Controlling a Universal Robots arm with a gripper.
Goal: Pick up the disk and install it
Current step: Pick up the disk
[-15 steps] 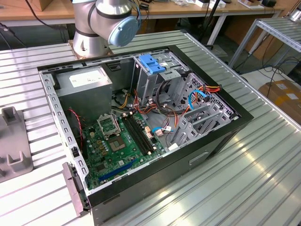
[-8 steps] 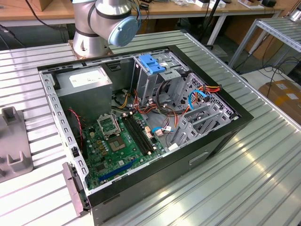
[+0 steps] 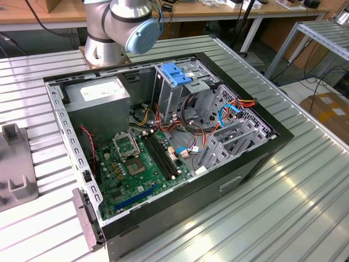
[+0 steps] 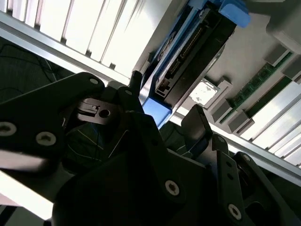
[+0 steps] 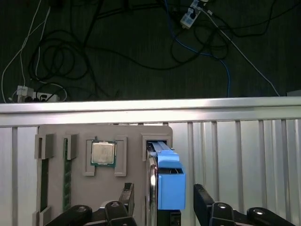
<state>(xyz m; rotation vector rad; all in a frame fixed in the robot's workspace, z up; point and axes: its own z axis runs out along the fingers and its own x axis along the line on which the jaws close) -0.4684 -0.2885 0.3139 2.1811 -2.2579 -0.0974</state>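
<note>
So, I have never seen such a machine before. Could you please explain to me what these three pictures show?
This is one robot arm standing at a ribbed metal table. The exterior view is taken from off the arm: an open computer case lies on the table, its green motherboard showing. The two wrist views come from cameras riding on the arm. They look past the black gripper at a grey holder carrying a processor chip, memory sticks and the disk, which stands on edge in a slot. The gripper is open, one finger on each side of the disk, and holds nothing.
</note>
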